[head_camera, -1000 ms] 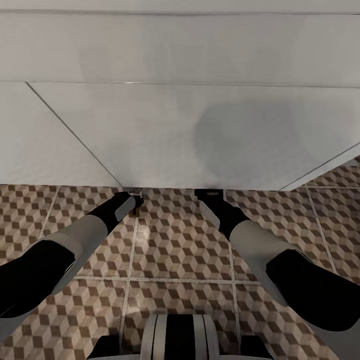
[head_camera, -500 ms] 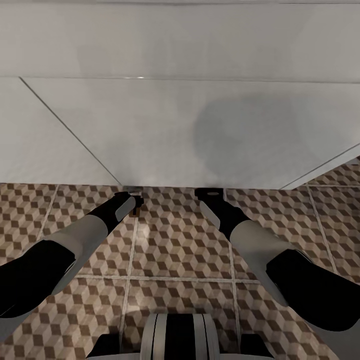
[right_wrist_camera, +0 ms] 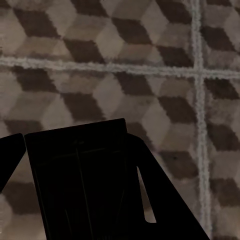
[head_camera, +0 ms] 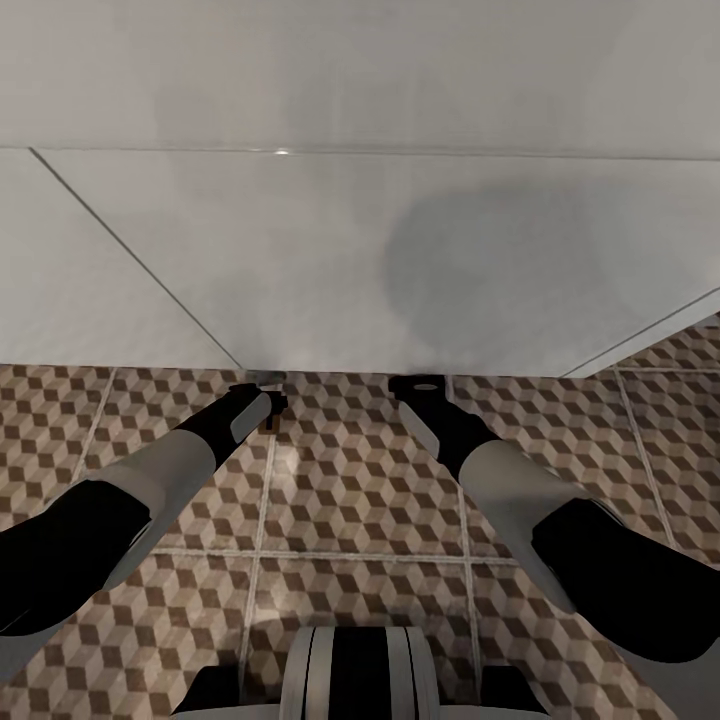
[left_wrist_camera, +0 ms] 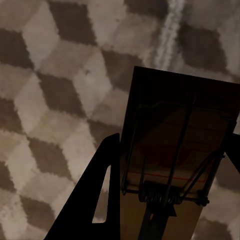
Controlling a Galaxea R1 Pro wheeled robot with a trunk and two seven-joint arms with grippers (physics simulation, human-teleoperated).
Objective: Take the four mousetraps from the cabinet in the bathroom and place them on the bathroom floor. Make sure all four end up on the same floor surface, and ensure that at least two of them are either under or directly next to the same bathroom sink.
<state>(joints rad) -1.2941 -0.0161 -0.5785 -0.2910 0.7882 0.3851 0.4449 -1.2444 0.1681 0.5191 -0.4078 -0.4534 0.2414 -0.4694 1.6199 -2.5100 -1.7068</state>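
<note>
- Black and white base housing sits at the bottom centre of the head view, with both forearms reaching up-frame from the lower corners.
- Cube-patterned bathroom floor fills the lower half of that frame, its pale grout lines crossing between the arms.
- Left gripper, just left of centre, is clamped on a mousetrap; the left wrist view shows the wooden slab with its wire bar and spring between the dark fingers, held above the tiles.
- Right gripper, just right of centre, carries a dark flat slab in the right wrist view, probably a second mousetrap; it is too shadowed for its wire parts to be made out, and the grip looks closed on it.
- White panel beyond the grippers rises across the upper half of the frame; what fixture it belongs to cannot be told.
- Against the earlier head views, the panel's horizontal seam has slid slightly up-frame while arms and tiles hold their places: the camera is shifting, not the traps. Both traps are judged unplaced as yet, with lowering to the floor the next step.
</note>
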